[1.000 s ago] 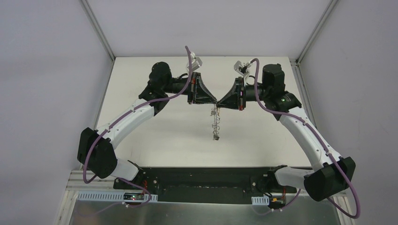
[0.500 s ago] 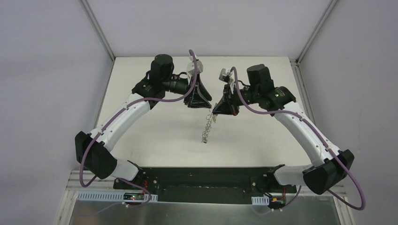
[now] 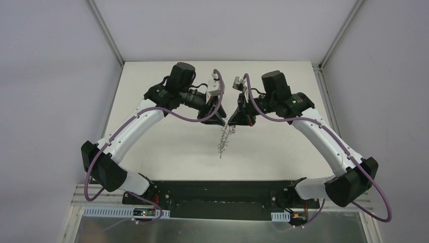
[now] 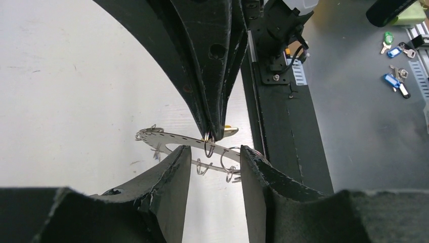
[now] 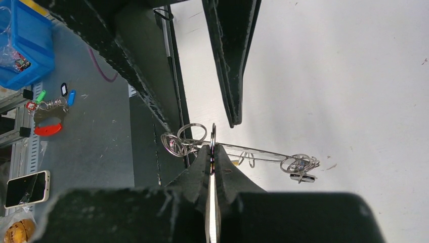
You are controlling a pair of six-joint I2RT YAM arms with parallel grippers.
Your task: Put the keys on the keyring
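The keyring (image 4: 169,138), a flat grey perforated ring with wire loops on its rim, hangs in the air above the white table. My right gripper (image 5: 212,150) is shut on one wire loop at its top edge and carries it. The ring shows edge-on in the right wrist view (image 5: 253,152) and dangles in the top view (image 3: 223,142). My left gripper (image 4: 212,153) is open, both fingers on the same side of the ring, touching nothing. A yellow key head (image 4: 228,131) peeks out behind the right fingertips (image 4: 215,132). A small dark key (image 5: 302,176) hangs at the ring's far end.
The black base rail (image 4: 283,126) runs along the table's near edge. Off the table lie tagged keys (image 4: 394,81), a blue bin (image 5: 20,50), another key bunch (image 5: 50,106) and a phone (image 5: 25,187). In the top view the two grippers, left (image 3: 218,123) and right (image 3: 231,124), nearly touch.
The right gripper carried the ring down and slightly nearer. The left gripper let go of the ring top, swung away, then came back turned and open in front of it.
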